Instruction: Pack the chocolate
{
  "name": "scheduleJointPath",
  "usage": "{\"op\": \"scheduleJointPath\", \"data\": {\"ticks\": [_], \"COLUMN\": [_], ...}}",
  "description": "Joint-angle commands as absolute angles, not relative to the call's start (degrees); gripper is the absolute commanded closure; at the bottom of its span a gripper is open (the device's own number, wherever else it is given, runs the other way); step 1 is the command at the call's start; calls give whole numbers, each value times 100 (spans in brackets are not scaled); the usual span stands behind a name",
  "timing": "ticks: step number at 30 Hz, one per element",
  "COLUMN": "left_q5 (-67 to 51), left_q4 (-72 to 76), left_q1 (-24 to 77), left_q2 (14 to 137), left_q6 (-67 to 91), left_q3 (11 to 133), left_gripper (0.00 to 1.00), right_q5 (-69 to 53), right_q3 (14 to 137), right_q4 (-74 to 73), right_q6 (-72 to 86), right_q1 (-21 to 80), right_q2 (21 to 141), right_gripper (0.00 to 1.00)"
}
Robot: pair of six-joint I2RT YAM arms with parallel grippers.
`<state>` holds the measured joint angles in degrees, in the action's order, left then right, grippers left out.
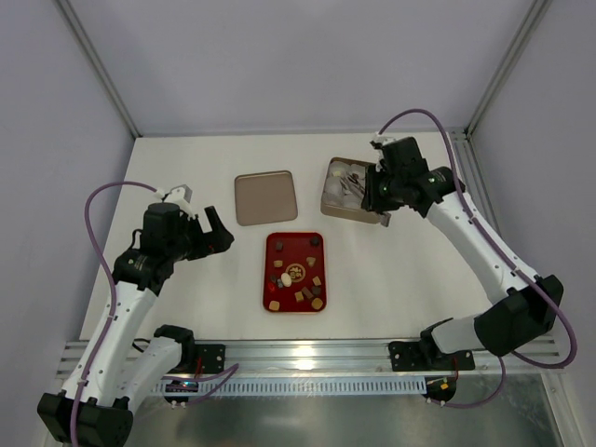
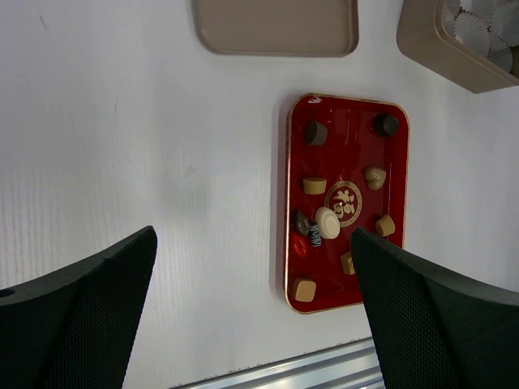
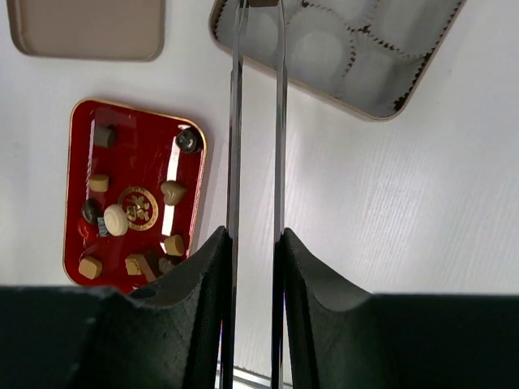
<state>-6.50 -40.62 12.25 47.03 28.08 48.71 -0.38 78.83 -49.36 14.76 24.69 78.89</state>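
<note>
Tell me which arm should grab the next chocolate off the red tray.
Probably right: the right gripper holds tongs suited to tiny chocolate, over the tin. The left gripper is open, bare, beside the tray.

Table (image 1: 396, 279) gaps between tray (image 1: 296, 248), lid (image 1: 266, 197) and tin (image 1: 326, 201); tongs (image 3: 258, 121) in right fingers (image 3: 203, 308) across tin rim

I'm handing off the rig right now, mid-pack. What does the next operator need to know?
Left end effector: open, empty, hovering left of the red tray.
Right end effector: shut on tweezers, which reach over the tin of paper cups; their tips are out of view.
Chocolates: one is between the tweezers; the others in view lie on the red tray. The lid lies apart, beyond the tray.
Done: nothing visibly packed; the cups in view look empty.
Left: move each piece into a cup.
</note>
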Motion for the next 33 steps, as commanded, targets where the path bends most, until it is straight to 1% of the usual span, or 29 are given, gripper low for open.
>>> {"op": "scheduleJointPath", "data": {"ticks": [1, 11, 18, 25, 26, 27, 33], "left_q5": [-642, -668, -659, -659, -650, -659, -642], "left_q4": [-3981, -3973, -3973, -3973, -3973, -3973, -3981], "left_q1": [1230, 1230, 1239, 1230, 1239, 1239, 1239], "left_q2": [4658, 4693, 4702, 4720, 4728, 4720, 4729], "left_q6": [2804, 2795, 2804, 2795, 2795, 2795, 2804], "left_q3": [4878, 4878, 4878, 4878, 4878, 4878, 4878], "left_gripper": [1, 0, 0, 0, 0, 0, 0], "right_q5": [-26, 527, 747, 861, 870, 853, 782], "right_q3": [8261, 8666, 8771, 8684, 8657, 8649, 8648], "right_q4": [-4720, -4386, -4280, -4193, -4175, -4149, -4140], "right_q6": [1309, 1433, 1529, 1564, 1564, 1564, 1564], "right_q1": [2084, 1451, 1336, 1275, 1274, 1266, 1274], "right_q2": [8120, 9017, 9474, 9589, 9589, 9589, 9641], "right_gripper": [67, 67, 67, 66, 63, 61, 58]}}
